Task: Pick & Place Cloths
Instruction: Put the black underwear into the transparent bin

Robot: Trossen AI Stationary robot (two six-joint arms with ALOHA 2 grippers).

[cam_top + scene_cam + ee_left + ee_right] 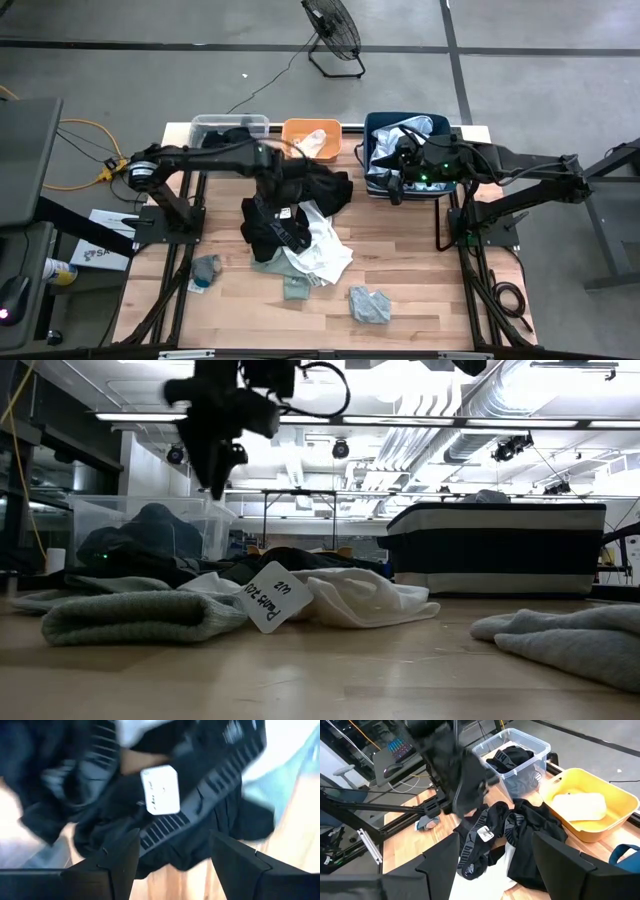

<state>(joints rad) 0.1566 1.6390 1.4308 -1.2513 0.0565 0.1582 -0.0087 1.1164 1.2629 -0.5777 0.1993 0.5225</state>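
While left fingers (pixel 120 862) spread, black cloth (pixel 200 815) lies just beyond.

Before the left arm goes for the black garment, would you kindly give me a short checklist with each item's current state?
1. Left tool open: ok, fingers spread.
2. Left tool above the black garment: ok.
3. Garment free of the other cloths: not ok, it overlaps the white cloth.
4. Right tool clear of the pile: ok, open, over the navy bin.
5. Clear bin has room: cannot tell, dark cloth already inside.
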